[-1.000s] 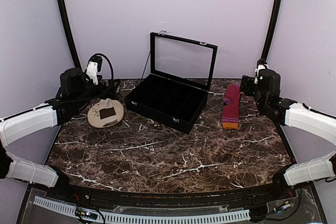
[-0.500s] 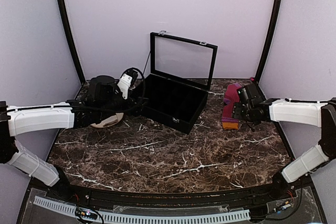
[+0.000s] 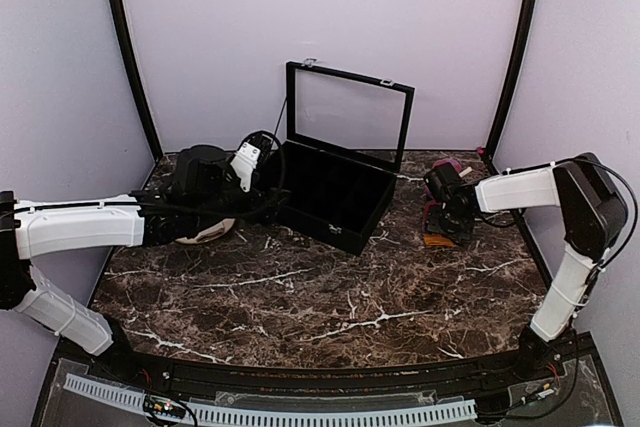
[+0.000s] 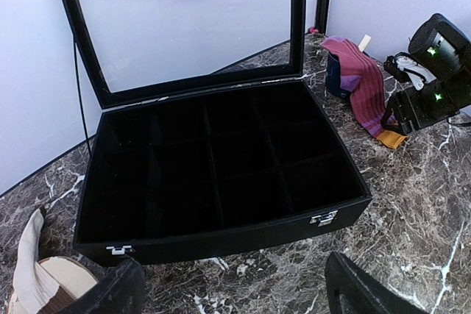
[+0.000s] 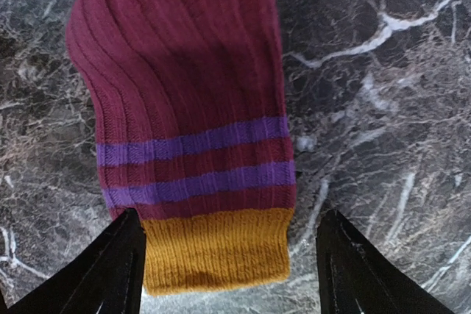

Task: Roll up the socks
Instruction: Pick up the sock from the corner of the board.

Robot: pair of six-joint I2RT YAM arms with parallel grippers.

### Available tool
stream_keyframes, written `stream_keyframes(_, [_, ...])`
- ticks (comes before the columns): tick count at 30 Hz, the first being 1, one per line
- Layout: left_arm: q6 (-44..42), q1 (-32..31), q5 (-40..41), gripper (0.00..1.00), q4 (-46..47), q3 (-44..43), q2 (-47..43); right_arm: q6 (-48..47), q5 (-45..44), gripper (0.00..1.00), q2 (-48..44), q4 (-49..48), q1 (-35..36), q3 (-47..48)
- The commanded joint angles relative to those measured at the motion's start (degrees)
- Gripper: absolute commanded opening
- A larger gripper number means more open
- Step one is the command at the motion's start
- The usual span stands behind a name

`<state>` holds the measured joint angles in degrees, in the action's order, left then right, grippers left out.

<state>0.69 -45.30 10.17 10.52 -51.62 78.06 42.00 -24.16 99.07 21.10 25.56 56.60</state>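
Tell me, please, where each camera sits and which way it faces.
Top external: above, behind the robot, facing down at the table; left arm, right arm show.
Left wrist: at the left gripper, facing over the black box to the magenta sock; fingertips show.
Right wrist: by the right gripper, down onto the sock's orange end between its fingers.
Shared: all show the sock.
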Motion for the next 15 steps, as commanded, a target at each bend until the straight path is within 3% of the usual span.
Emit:
stream_keyframes(1, [-0.6,-0.8,0.9,0.87,-0.6,-1.8,-0.5,2.7,0.9,0.73,2.4,2.8,0.3,2.5])
stream_keyframes(7, [-0.8,-0.9,1.4,0.86,-0.4,-1.6,-1.0,3.5,2.4,0.67,3.2,3.3,0.3,1.6])
stream_keyframes(15, [-1.1,-0.9,2.5,0.86,0.0,-1.4,-1.4,5.2,6.7,0.41,2.1,1.5,0.4,-3.4])
